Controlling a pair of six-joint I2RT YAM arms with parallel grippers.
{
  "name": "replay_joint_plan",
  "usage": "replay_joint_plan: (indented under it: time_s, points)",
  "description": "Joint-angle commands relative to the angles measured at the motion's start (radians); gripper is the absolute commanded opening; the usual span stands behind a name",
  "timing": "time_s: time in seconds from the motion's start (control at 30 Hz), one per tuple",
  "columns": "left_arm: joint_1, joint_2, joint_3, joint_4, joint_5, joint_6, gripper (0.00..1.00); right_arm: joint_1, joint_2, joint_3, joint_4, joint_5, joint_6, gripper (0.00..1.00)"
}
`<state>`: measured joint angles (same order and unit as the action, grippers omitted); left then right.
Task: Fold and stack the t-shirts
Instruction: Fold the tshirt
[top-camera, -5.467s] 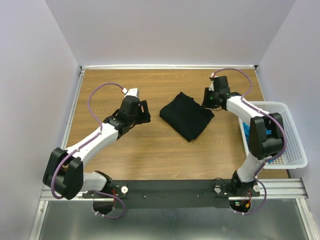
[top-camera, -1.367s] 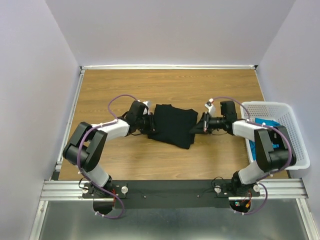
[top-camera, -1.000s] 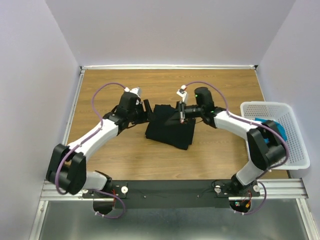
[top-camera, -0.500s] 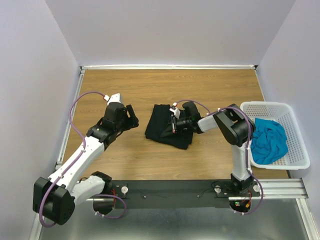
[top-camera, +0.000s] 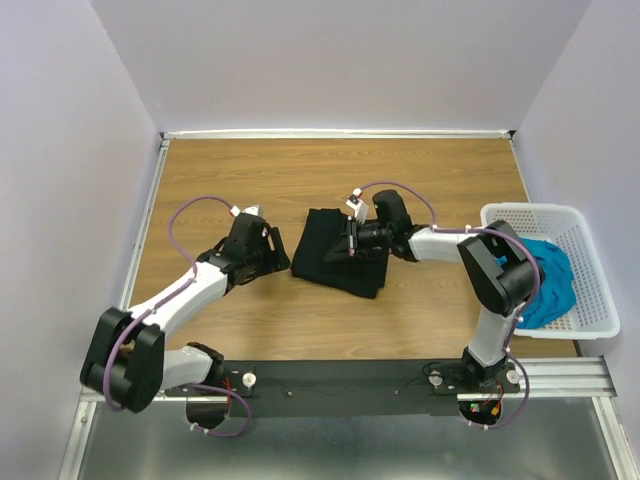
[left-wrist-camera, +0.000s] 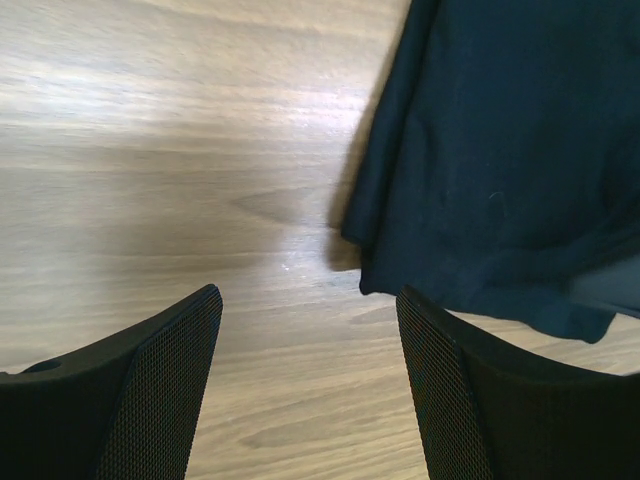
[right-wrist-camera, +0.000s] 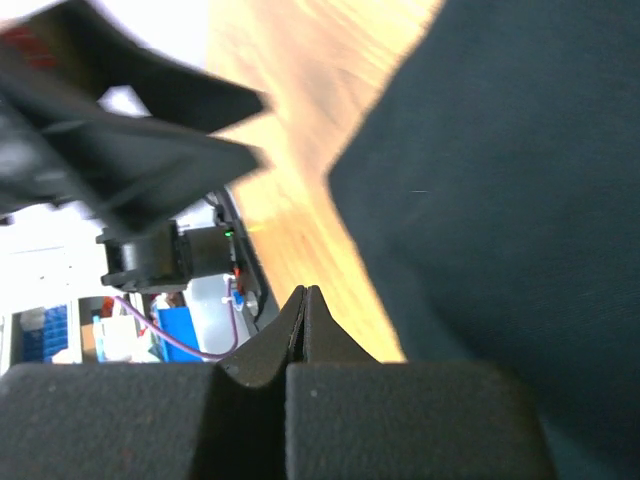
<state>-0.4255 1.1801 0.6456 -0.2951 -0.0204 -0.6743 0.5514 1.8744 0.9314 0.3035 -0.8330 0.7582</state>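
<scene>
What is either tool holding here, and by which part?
Nothing. The left tool stands open beside the black t-shirt; the right tool is shut, empty, over it.

Bare table (top-camera: 300, 170) lies open beyond the black t-shirt (top-camera: 345, 277); the basket (top-camera: 592, 290) blocks the right edge.

A robotics laboratory test cell is shown. A wood-grain laminate worktop (top-camera: 300, 310) is enclosed on three sides by plain pale lavender partition walls (top-camera: 70, 150). A white-and-black jointed left robot arm (top-camera: 188, 290) and a matching right robot arm (top-camera: 442, 240) are mounted on a black base plate (top-camera: 340, 385). This plate is fixed to a silver aluminium extrusion rail (top-camera: 570, 372). Thin purple cables (top-camera: 185, 208) are looped along the arms.
</scene>
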Motion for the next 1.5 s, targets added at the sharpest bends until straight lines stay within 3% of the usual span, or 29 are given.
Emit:
replay_joint_plan:
  time_s: [0.0,0.23,0.43,0.47,0.53,0.67,0.77,0.9,0.97,1.0,1.1,1.13,1.2,1.33,1.47]
  points:
    - [-0.035,0.110,0.049,0.096,0.048,-0.011,0.79,0.002,-0.078,-0.052,-0.041,0.015,-0.017,0.01]
    - [-0.085,0.282,0.108,0.134,0.030,-0.028,0.76,-0.001,-0.083,-0.134,-0.037,0.034,-0.046,0.01]
    - [-0.116,0.403,0.115,0.169,-0.004,-0.047,0.61,-0.016,-0.026,-0.186,-0.020,0.058,-0.094,0.00]
    - [-0.116,0.429,0.115,0.169,-0.004,-0.050,0.58,-0.028,-0.017,-0.195,-0.014,0.057,-0.102,0.01]
    - [-0.116,0.449,0.097,0.169,-0.018,-0.068,0.36,-0.056,0.012,-0.226,0.015,0.049,-0.103,0.01]
    - [-0.117,0.432,0.046,0.180,-0.029,-0.100,0.15,-0.096,0.048,-0.264,0.022,0.046,-0.134,0.01]
    - [-0.116,0.402,0.011,0.180,-0.041,-0.123,0.06,-0.100,0.037,-0.258,-0.013,0.043,-0.160,0.01]
    - [-0.116,0.369,0.000,0.172,-0.042,-0.139,0.07,-0.100,-0.061,-0.214,-0.119,0.081,-0.194,0.01]
    - [-0.114,0.349,-0.003,0.172,-0.038,-0.152,0.09,-0.100,-0.147,-0.177,-0.202,0.144,-0.212,0.08]
    - [-0.116,0.343,-0.004,0.174,-0.038,-0.160,0.10,-0.100,-0.174,-0.163,-0.234,0.176,-0.215,0.18]
    - [-0.117,0.320,-0.017,0.192,-0.024,-0.200,0.10,-0.100,-0.295,-0.116,-0.354,0.322,-0.221,0.38]
    - [-0.117,0.314,-0.021,0.221,-0.013,-0.211,0.10,-0.100,-0.320,-0.106,-0.410,0.363,-0.220,0.50]
    - [-0.122,0.319,-0.029,0.264,0.016,-0.244,0.11,-0.100,-0.375,-0.082,-0.461,0.477,-0.223,0.60]
    - [-0.162,0.345,-0.008,0.289,0.071,-0.281,0.18,-0.099,-0.394,-0.037,-0.627,0.636,-0.209,0.67]
    - [-0.197,0.342,0.005,0.290,0.065,-0.297,0.28,-0.087,-0.390,-0.045,-0.682,0.751,-0.180,0.68]
